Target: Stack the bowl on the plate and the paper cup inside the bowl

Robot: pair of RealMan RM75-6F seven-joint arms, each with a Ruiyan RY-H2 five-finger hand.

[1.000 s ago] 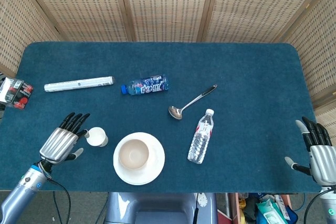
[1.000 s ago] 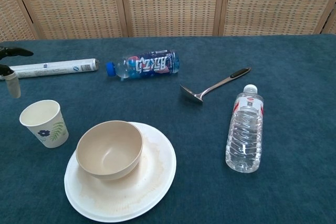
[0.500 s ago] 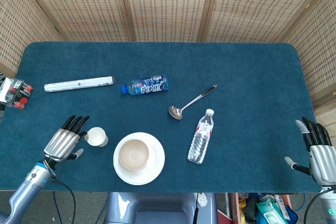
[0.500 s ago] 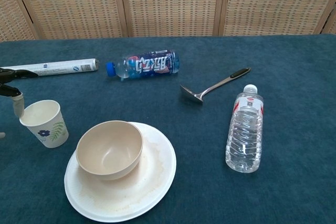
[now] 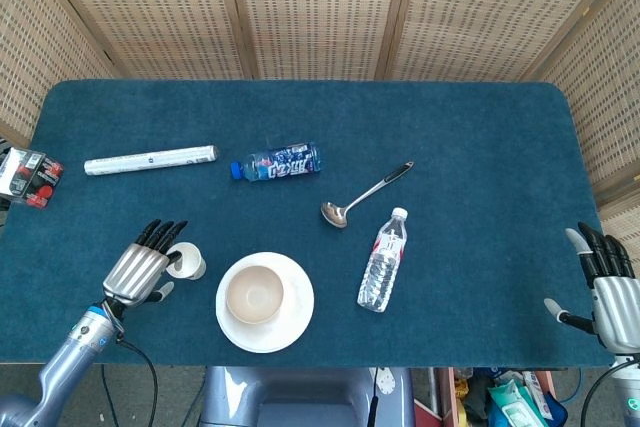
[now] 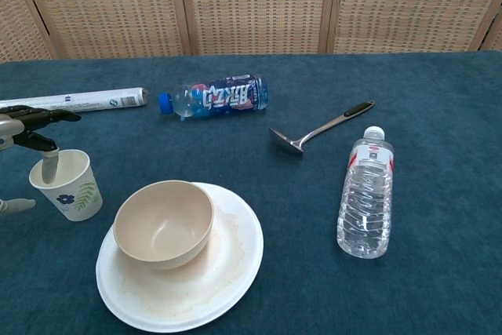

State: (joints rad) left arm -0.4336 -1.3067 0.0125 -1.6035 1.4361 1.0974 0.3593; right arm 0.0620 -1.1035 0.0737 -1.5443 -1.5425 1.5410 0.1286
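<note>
A beige bowl (image 5: 254,294) (image 6: 163,223) sits upright on the white plate (image 5: 296,319) (image 6: 227,272) near the table's front edge. Just left of the plate stands a white paper cup (image 5: 188,262) (image 6: 72,190) with a blue flower print. My left hand (image 5: 140,269) (image 6: 30,125) is at the cup's left side with its fingers apart. Its fingertips reach over the cup's rim, one dipping at the mouth, and the thumb lies low beside the cup. It holds nothing. My right hand (image 5: 606,282) is held open above the table's far right front edge, out of the chest view.
A water bottle (image 5: 383,260) (image 6: 365,192) lies right of the plate. A metal ladle (image 5: 364,194) (image 6: 320,127), a blue-labelled bottle (image 5: 277,162) (image 6: 213,96) and a white tube (image 5: 150,160) (image 6: 74,100) lie further back. A small red-and-black box (image 5: 28,176) sits at the left edge.
My left hand has moved down beside the paper cup, and its fingertips now reach over the rim. The cup, bowl, plate and right hand have stayed put.
</note>
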